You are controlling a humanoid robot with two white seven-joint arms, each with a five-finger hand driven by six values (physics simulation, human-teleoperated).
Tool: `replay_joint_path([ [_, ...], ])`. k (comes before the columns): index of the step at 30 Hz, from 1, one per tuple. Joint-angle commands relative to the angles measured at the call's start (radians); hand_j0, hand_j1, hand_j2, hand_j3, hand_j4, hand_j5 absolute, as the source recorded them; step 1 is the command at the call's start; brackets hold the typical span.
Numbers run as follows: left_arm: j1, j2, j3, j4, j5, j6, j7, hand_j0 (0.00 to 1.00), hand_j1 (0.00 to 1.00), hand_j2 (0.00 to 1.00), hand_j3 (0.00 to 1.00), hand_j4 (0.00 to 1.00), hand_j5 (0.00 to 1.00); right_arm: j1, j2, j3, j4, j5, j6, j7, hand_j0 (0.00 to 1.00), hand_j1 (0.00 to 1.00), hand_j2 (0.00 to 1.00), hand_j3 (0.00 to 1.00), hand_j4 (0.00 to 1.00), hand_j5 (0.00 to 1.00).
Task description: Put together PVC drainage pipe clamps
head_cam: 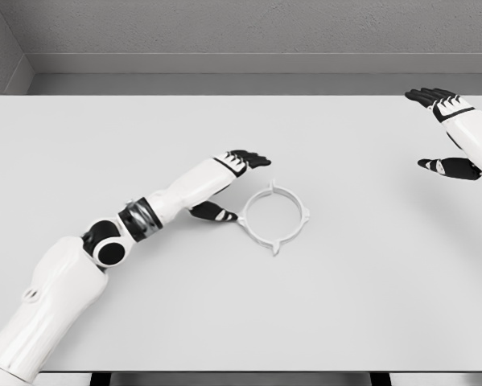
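Note:
A white ring-shaped pipe clamp (274, 216) with small tabs around its rim lies flat near the middle of the white table (345, 305). My left hand (234, 185) hovers just left of the ring, fingers spread, thumb (214, 212) close to the ring's left edge, holding nothing. My right hand (443, 133) is raised at the far right of the table, well away from the clamp, fingers extended and empty.
The table's far edge meets a grey wall; its near edge runs along the bottom of the view. My left forearm and elbow (112, 241) stretch across the table's lower left.

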Motion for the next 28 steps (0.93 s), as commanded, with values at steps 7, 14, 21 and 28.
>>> replay_joint_path([
  [7, -0.006, 0.0, 0.007, -0.001, 0.015, 0.0, 0.0, 1.0, 1.0, 1.0, 1.0, 1.0, 1.0, 0.002, -0.001, 0.0, -0.001, -0.007, 0.001, -0.001, 1.0, 1.0, 1.0, 1.0, 1.0, 1.0],
  [14, -0.043, 0.184, 0.095, 0.0, 0.026, 0.0, 0.002, 1.0, 1.0, 1.0, 1.0, 1.0, 1.0, 0.0, -0.001, 0.012, -0.001, -0.005, 0.001, -0.001, 1.0, 1.0, 1.0, 1.0, 1.0, 1.0],
  [21, -0.048, 0.399, 0.173, 0.014, 0.121, 0.0, 0.003, 1.0, 1.0, 1.0, 1.0, 1.0, 1.0, -0.003, -0.001, 0.023, 0.005, -0.005, 0.001, -0.001, 1.0, 1.0, 1.0, 1.0, 1.0, 1.0],
  [28, -0.043, 0.422, 0.194, 0.02, 0.136, 0.0, 0.005, 1.0, 1.0, 1.0, 1.0, 1.0, 1.0, -0.003, 0.007, 0.043, -0.001, -0.005, 0.001, -0.001, 1.0, 1.0, 1.0, 1.0, 1.0, 1.0],
])
